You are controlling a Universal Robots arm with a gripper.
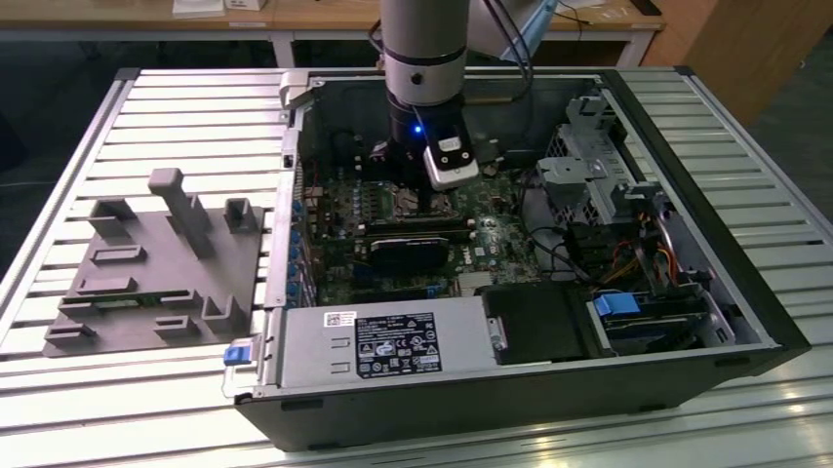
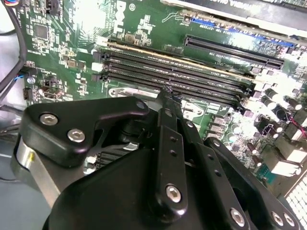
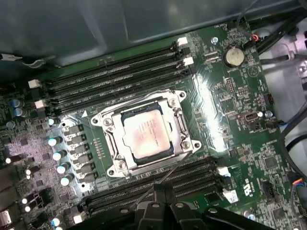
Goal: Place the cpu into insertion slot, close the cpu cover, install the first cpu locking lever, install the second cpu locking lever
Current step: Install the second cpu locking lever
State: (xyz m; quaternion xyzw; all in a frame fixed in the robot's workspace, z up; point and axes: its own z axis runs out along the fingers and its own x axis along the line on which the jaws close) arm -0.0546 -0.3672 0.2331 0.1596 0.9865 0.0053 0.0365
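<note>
One cpu (image 3: 145, 132), dull silver top up, lying flat in the one insertion slot (image 3: 111, 135) on the green motherboard (image 3: 240, 143). One cpu cover (image 3: 180, 125) — the silver frame lies down around the chip, its square cut-out showing the chip's top. A thin wire lever (image 3: 163, 179) runs from the frame's edge toward my claw, standing clear of the board as far as I can tell.

My claw (image 3: 160, 190) — one; fingers drawn together at the tips, nothing visibly gripped between them in either wrist view. In the first wrist view the tips sit just beside the socket frame, over the near bank of memory slots (image 3: 158, 184), with the chip a little beyond them.

Four long black memory slots on that side, four more (image 3: 115, 76) on the far side of the socket. One coin cell (image 3: 233, 56). One open computer case (image 1: 729, 292), one grey fixture tray (image 1: 156, 273) beside it on the slatted table (image 1: 78, 409).
</note>
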